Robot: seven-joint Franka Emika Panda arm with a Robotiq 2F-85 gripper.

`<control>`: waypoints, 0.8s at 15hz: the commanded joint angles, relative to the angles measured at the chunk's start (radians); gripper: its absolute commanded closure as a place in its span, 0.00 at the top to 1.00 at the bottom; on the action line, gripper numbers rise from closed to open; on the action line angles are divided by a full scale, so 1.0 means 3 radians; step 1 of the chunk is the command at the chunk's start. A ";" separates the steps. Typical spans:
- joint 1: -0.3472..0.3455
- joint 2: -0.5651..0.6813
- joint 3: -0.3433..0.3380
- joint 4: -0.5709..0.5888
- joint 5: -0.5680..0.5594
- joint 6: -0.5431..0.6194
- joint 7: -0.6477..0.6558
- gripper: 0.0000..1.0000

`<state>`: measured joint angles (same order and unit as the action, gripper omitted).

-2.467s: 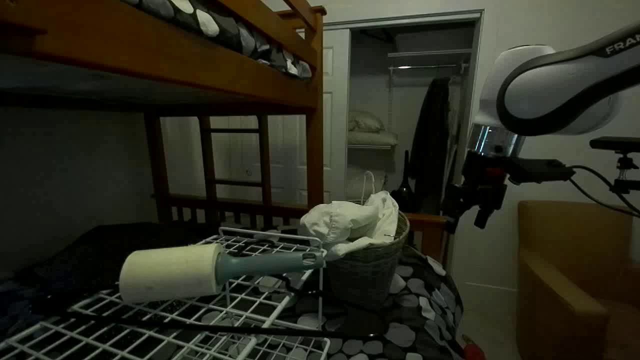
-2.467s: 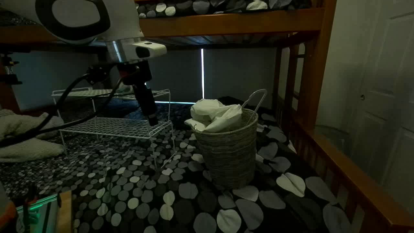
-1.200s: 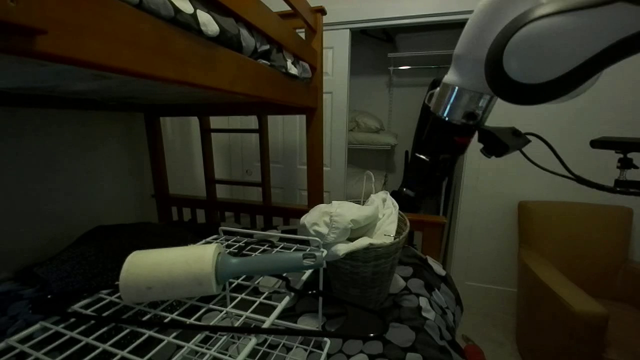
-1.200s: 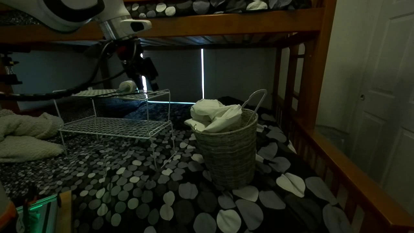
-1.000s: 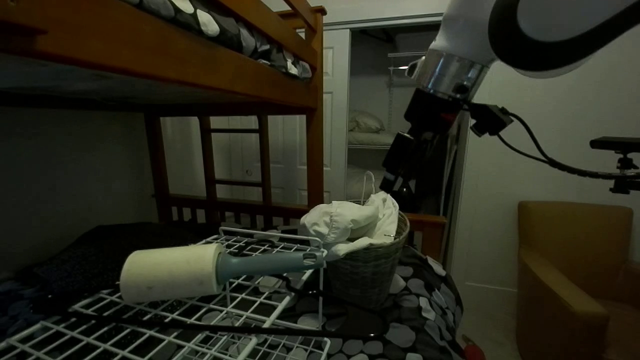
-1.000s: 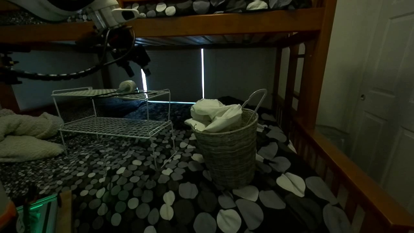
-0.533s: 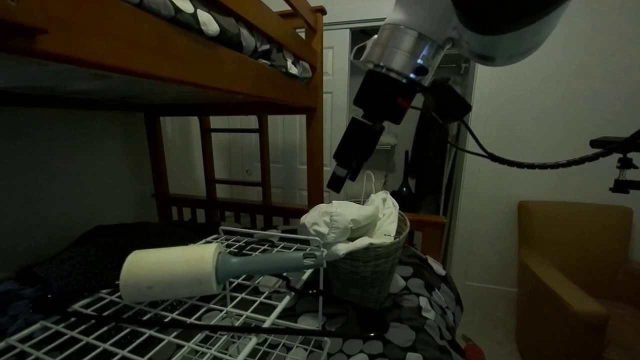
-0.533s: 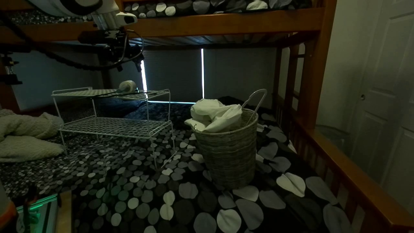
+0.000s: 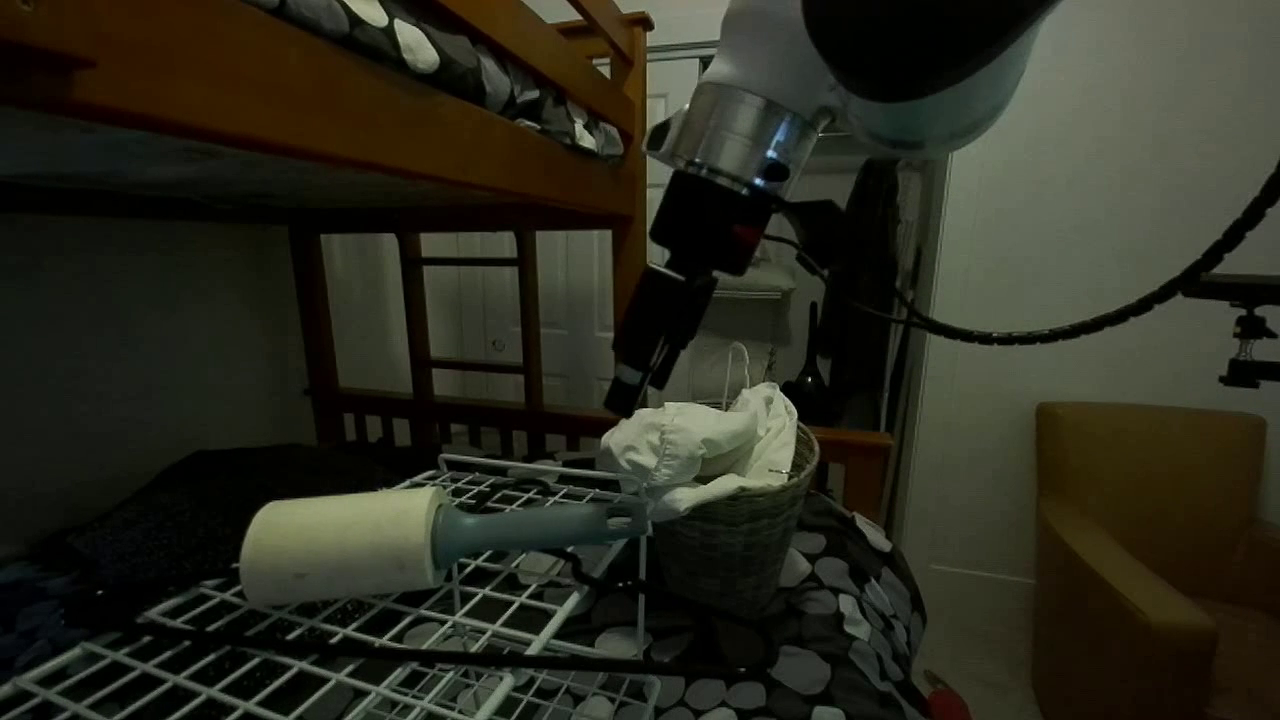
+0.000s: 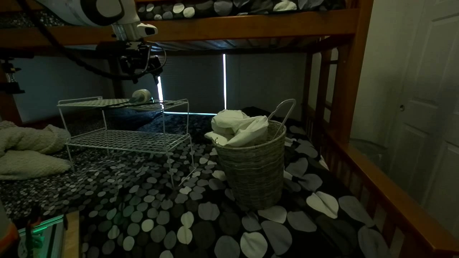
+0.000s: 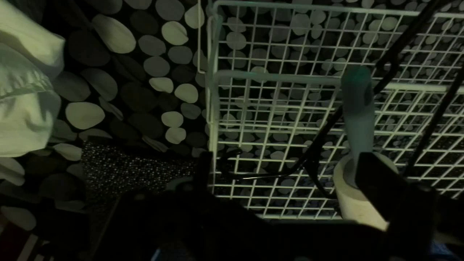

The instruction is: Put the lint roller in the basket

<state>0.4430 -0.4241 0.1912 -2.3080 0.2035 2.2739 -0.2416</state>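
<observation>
Our hand [image 9: 640, 392] hangs above the rack [image 10: 122, 141] with its fingers [image 11: 377, 185] spread wide apart and nothing held; in the wrist view we look down between them onto the rack, a black cable [image 11: 320, 139] and the edge of the roll [image 11: 355, 203]. Both exterior views show the hand clear of the roller [image 9: 425, 547], which lies on its side on top of the rack, at lower left of the frame in an exterior view, its handle [image 9: 530, 528] pointing right. In the wrist view the handle points to the top of the frame, the cable passing beneath it.

We judge the roller light and stiff, hard to break, but unevenly weighted: most of the mass should sit in the roll. The handle looks smooth and perhaps a little slippery; the roll may be tacky, may spin, and seems fat for a firm pinch. So we favour the handle, close to the roll, one finger on each side, since a hold out by the end hole would likely let the roll droop and twist. We should also mind the cable.

Beyond, at right of centre in an exterior view, stands the basket [image 10: 251, 172], white cloth [image 10: 238, 129] heaped over its rim, which should make a soft landing.
</observation>
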 commanded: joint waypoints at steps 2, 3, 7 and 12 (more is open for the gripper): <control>0.0088 0.0497 0.0102 0.0420 0.0250 -0.0194 -0.0217 1.00; 0.0112 0.0565 0.0129 0.0494 0.0315 -0.0257 -0.0285 1.00; 0.0012 0.0586 0.0261 0.0524 0.0208 -0.0229 -0.0195 1.00; -0.0026 0.0636 0.0361 0.0582 0.0143 -0.0334 0.0116 1.00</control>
<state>0.4583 -0.2399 0.2616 -2.1404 0.2595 2.1992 -0.2805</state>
